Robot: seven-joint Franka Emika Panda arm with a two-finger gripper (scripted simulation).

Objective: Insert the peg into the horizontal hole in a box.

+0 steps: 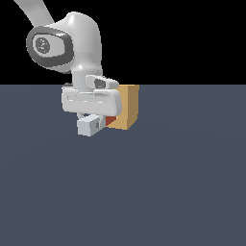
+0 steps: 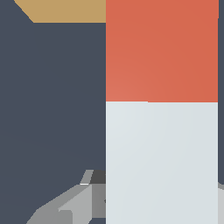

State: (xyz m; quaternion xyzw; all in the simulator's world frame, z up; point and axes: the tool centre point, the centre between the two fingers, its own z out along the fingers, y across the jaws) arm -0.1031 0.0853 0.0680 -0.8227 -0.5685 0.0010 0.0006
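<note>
Exterior view: my end effector (image 1: 90, 116) sits just above centre, clamped on the peg (image 1: 90, 125), whose red end meets the box (image 1: 127, 107) at its right. Wrist view: peg (image 2: 162, 131) fills the right half, box (image 2: 65, 11) top left.

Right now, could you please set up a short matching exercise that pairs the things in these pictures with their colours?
Things:
1. box
2. the peg's end nearest the box
3. the peg's other end
4. floor

Colours:
A. pale grey-white
B. dark blue-grey
C. tan
D. red-orange

Pairs: 1-C, 2-D, 3-A, 4-B
</note>
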